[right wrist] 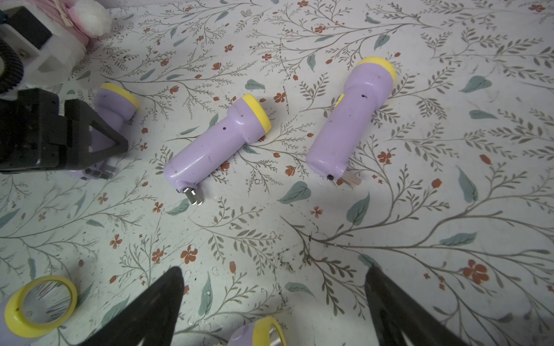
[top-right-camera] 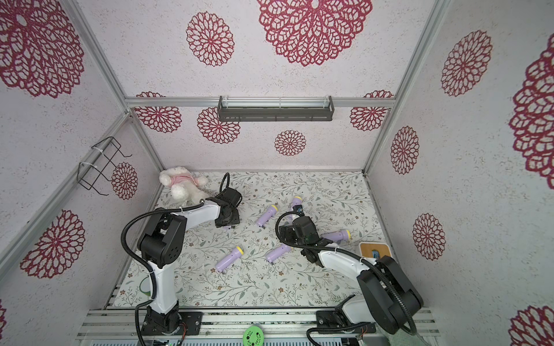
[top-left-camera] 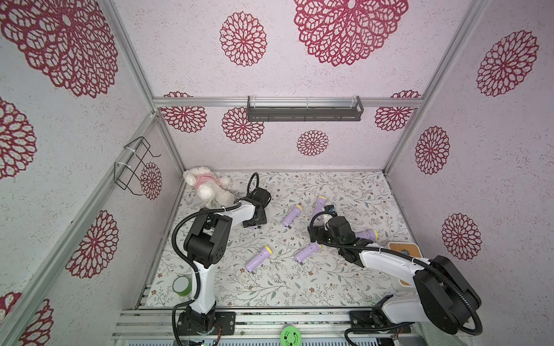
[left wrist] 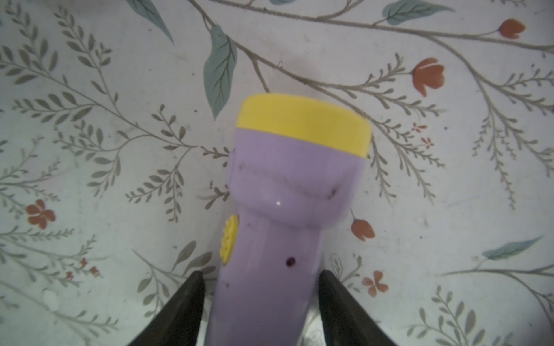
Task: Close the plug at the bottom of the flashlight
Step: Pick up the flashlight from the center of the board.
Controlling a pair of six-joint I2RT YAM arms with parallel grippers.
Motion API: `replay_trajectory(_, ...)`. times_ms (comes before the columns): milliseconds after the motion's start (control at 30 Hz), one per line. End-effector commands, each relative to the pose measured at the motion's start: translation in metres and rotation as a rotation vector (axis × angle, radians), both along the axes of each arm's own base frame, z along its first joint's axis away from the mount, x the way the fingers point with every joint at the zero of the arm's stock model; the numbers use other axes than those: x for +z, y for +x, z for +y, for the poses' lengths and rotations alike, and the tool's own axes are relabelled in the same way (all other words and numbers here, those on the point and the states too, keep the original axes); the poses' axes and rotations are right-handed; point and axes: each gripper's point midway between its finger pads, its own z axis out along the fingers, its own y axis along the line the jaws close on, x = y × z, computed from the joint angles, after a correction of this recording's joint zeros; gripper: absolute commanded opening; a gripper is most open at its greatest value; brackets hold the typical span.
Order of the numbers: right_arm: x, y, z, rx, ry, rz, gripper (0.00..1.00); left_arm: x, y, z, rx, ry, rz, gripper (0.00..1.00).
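Left of centre in a top view: with left gripper [top-left-camera: 254, 221] half-shut astride flashlight [left wrist: 284, 185], not yet pinching, clamp barrel squarely; keep plug [right wrist: 100, 173] clear for wide-open, empty right gripper [right wrist: 273, 269].

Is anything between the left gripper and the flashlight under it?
Nothing visible. In the left wrist view the flashlight lies right between the fingers of the left gripper, only bare tablecloth around it; contact cannot be told.

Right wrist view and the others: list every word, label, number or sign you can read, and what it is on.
No readable text anywhere.
Purple flashlights: no print or label visible.
Orange-topped block, small blue mark: too small to read.
Green disc: pattern only.
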Motion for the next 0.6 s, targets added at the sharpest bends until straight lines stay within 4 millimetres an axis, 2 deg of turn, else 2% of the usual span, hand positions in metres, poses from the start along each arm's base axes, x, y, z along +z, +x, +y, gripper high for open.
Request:
replay_trajectory(0,0.006,0.003,0.0041,0.012,-0.005,-0.033,0.95,-0.0106,-0.0069,0.0051,0.016,0.041,0.039,0.59)
replay_trajectory(567,0.0032,0.0031,0.0081,0.019,-0.024,-0.029,0.95,-0.0155,-0.0112,0.0066,0.02,0.05,0.052,0.5)
